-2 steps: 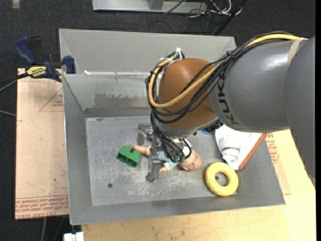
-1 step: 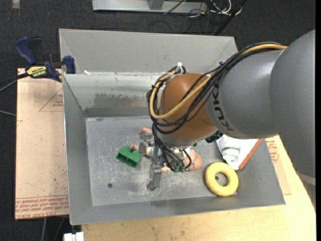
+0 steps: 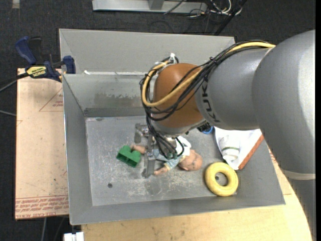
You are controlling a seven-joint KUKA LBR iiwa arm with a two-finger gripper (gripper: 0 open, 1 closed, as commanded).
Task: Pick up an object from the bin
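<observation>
The pincer is low in the middle of the grey bin, under the arm's orange cover. It stands over a small baby doll. The doll lies on the bin floor with its head toward the view's right, and its body is partly hidden by the pincer. Whether the pincer is wide or narrow, one cannot tell. A green block lies just beside the pincer on the view's left. A yellow ring lies near the doll's head. A white tube and an orange stick lie at the right wall.
</observation>
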